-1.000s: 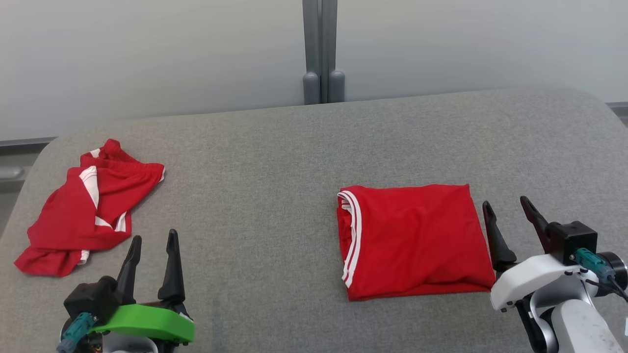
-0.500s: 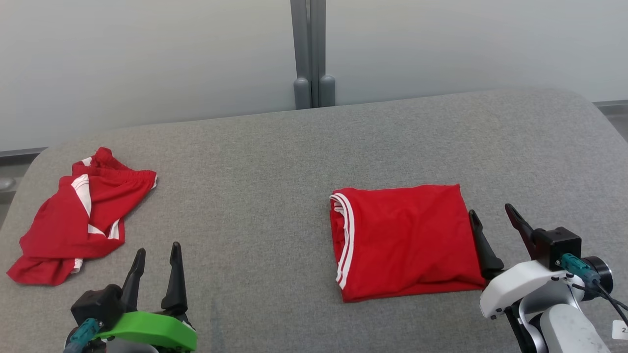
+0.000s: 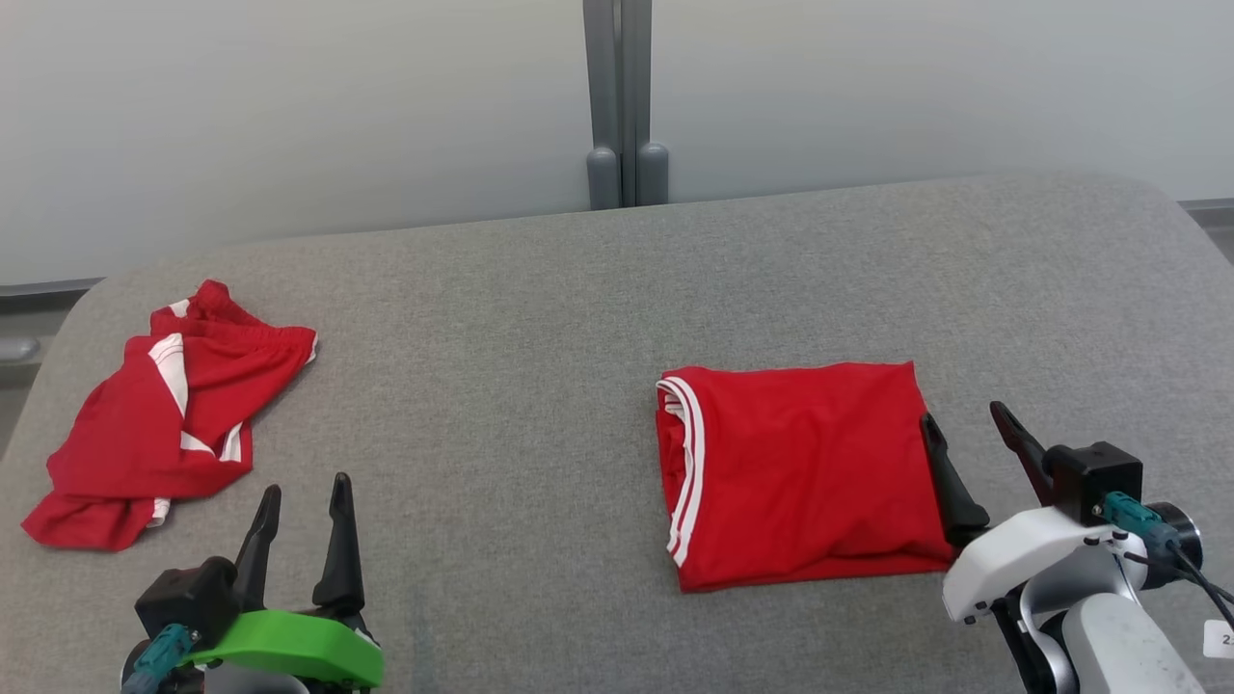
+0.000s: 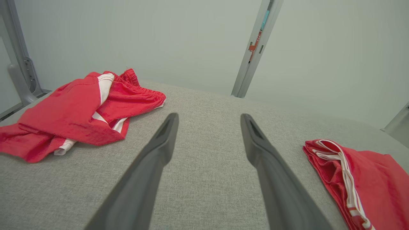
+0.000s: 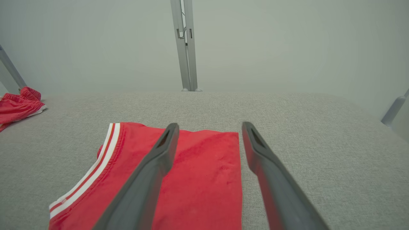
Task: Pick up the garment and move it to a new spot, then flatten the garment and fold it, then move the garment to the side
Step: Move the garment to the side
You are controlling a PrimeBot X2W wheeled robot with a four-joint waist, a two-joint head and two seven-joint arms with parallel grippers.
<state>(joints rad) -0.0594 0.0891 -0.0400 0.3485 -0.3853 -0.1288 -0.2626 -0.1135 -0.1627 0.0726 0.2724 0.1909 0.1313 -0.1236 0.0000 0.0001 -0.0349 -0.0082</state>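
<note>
A red garment (image 3: 800, 472) with white-striped trim lies folded into a flat rectangle on the right half of the grey padded table (image 3: 521, 318). My right gripper (image 3: 962, 413) stands open just beside its right edge, nothing between the fingers. In the right wrist view, the right gripper (image 5: 210, 124) hovers over the garment's (image 5: 198, 179) right edge, the left finger above the cloth. My left gripper (image 3: 305, 486) is open and empty at the near left. In the left wrist view, that gripper (image 4: 209, 115) points over bare table, the folded garment (image 4: 361, 179) at the right.
A second red garment (image 3: 164, 414) with white panels lies crumpled at the table's left end, also in the left wrist view (image 4: 80, 111) and the right wrist view (image 5: 19, 105). A grey post (image 3: 622, 96) and a pale wall stand behind the table's far edge.
The head view swayed left and back. My right gripper has drawn down and in, closer to the folded garment's right edge. The left gripper sits slightly lower. Both stay open.
</note>
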